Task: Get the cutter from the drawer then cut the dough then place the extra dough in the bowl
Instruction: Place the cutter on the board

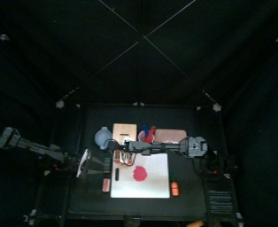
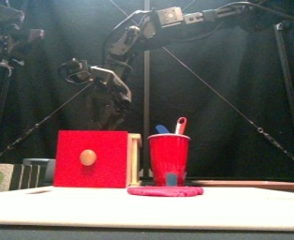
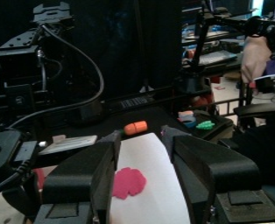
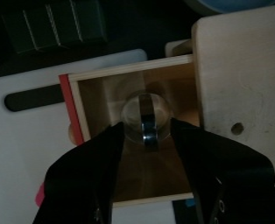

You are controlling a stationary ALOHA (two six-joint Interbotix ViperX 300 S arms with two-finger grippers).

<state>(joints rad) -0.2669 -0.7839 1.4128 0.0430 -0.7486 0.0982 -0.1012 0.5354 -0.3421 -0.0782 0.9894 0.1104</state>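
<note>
Round, perhaps metal cutter (image 4: 144, 121); wooden drawer (image 4: 105, 101)

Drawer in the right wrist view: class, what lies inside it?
A round metal cutter lies on the wooden floor of the open drawer, between the jaws of the open right hand. The jaws cover the floor nearer the camera.
</note>
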